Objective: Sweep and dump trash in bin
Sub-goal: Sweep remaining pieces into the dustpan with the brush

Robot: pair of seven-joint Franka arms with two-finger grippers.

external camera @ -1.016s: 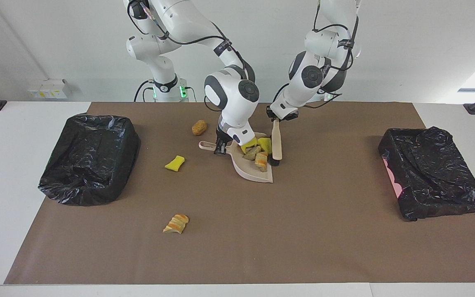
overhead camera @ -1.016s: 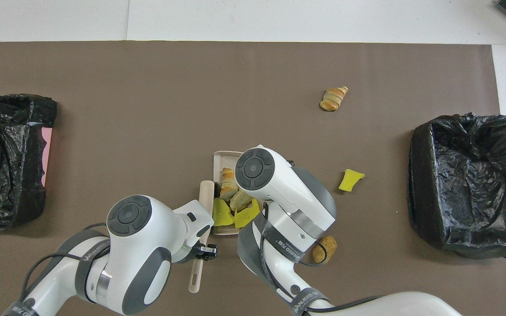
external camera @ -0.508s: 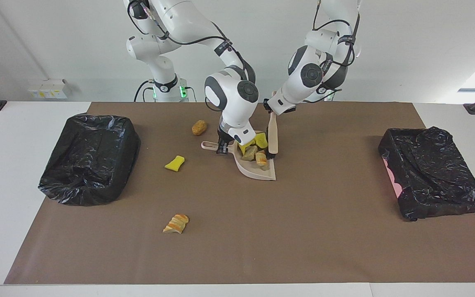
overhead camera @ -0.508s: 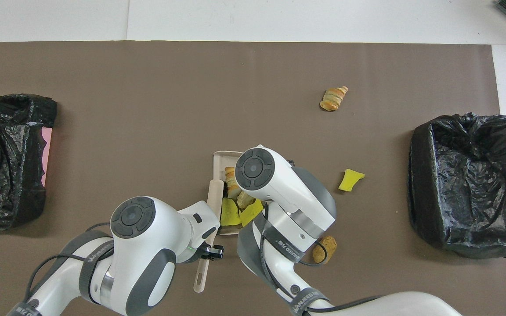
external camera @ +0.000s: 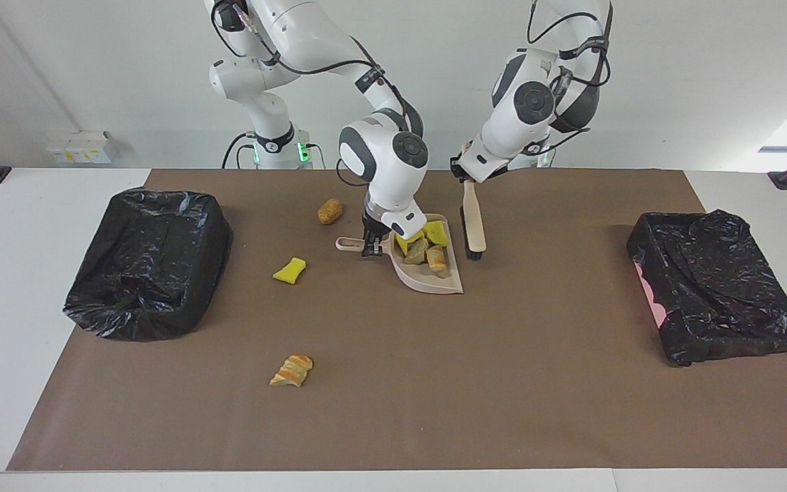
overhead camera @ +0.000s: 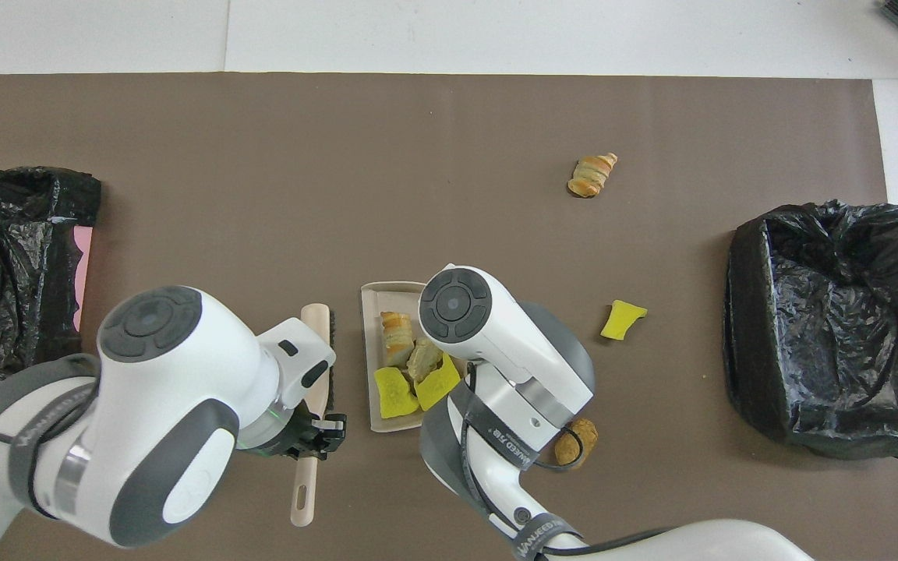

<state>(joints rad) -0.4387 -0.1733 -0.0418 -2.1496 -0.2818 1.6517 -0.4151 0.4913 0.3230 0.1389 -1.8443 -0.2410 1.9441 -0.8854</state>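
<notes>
My right gripper [external camera: 370, 250] clamped on dustpan [external camera: 434, 277] handle, keep pan level, four chunks [external camera: 426, 250] aboard; my left gripper [external camera: 466, 179] clamped on brush [external camera: 473, 229], bristles at pan's 3 o'clock; next chunk [external camera: 290, 270] at 9 o'clock

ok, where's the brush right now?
The brush hangs from the left end effector, bristles down, well above the mat beside the dustpan on its left-arm side, clear of the pan in both views.
</notes>
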